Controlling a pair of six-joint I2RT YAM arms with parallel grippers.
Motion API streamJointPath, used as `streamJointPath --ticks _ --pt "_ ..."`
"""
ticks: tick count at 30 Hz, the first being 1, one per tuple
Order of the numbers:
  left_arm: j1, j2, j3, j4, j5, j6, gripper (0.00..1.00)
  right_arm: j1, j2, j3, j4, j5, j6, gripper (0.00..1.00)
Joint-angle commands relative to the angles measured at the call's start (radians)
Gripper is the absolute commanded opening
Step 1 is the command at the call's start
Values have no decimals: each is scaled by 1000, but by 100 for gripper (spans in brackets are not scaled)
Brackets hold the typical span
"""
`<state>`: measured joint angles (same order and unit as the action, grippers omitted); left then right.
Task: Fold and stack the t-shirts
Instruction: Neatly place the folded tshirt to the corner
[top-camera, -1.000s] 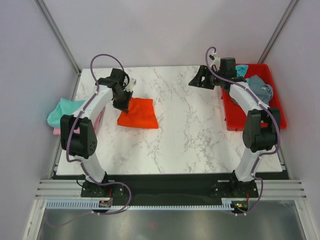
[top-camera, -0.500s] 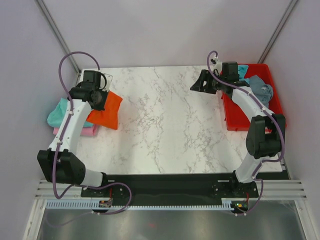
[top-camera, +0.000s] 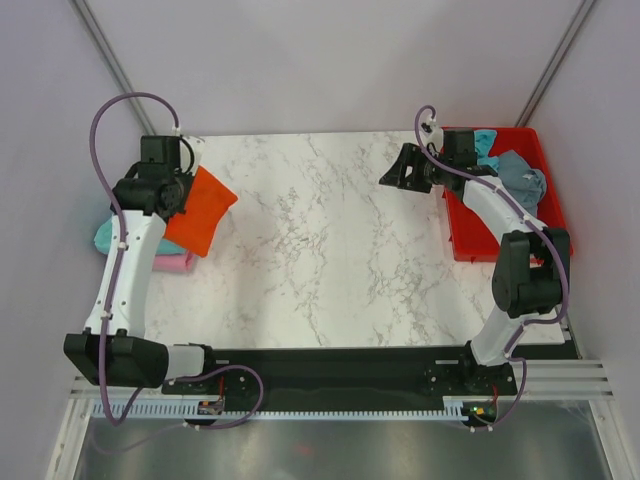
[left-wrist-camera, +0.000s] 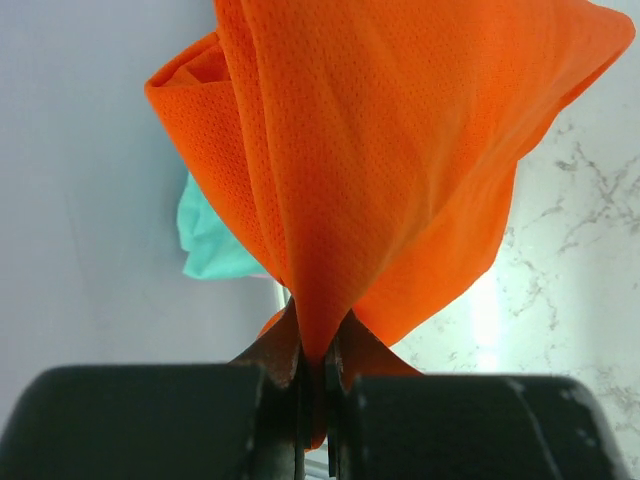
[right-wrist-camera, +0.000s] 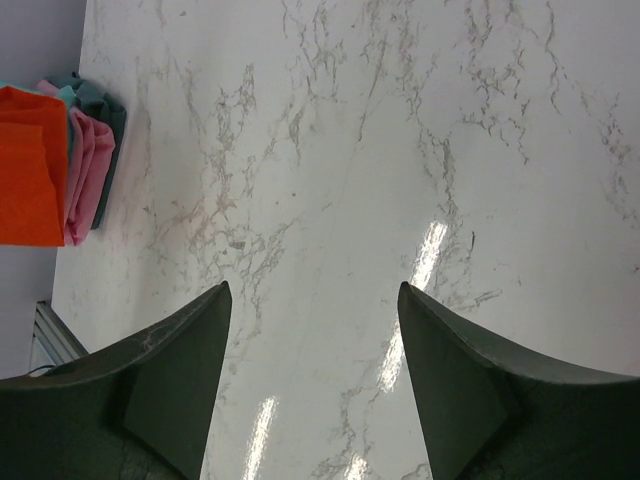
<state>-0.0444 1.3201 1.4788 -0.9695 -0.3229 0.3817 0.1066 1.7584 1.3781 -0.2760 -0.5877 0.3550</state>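
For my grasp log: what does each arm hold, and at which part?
Left fingers pinch the orange t-shirt at a bunched fold; right fingers hold nothing.

The orange t-shirt (left-wrist-camera: 400, 150) is a plain bright orange with a fine pinhole mesh weave. At the left edge of the bench (top-camera: 340, 260), the teal t-shirt (top-camera: 103, 236) and pink t-shirt (top-camera: 172, 263) are both unpatterned. The bench is white marble with grey veins. At its right edge the tray (top-camera: 462, 240) is red, with a grey-blue t-shirt (top-camera: 524, 182) and a second teal t-shirt (top-camera: 484, 140) in it. The left arm (top-camera: 130, 275) and right arm (top-camera: 490, 205) are white with black joints, and the cables (top-camera: 110, 110) are purple. The left fingers (left-wrist-camera: 150, 420) and right fingers (right-wrist-camera: 150, 390) are black.
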Motion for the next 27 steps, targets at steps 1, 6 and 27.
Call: streamJointPath --ticks 1,6,27 --pt "12 -41 48 0 -70 71 2 -4 -33 -11 49 -34 27 76" --pt "26 -48 38 9 -102 79 2 -4 -31 10 52 -40 35 76" --pt "182 44 -132 51 -108 89 2 -4 -53 -43 78 -38 47 76"
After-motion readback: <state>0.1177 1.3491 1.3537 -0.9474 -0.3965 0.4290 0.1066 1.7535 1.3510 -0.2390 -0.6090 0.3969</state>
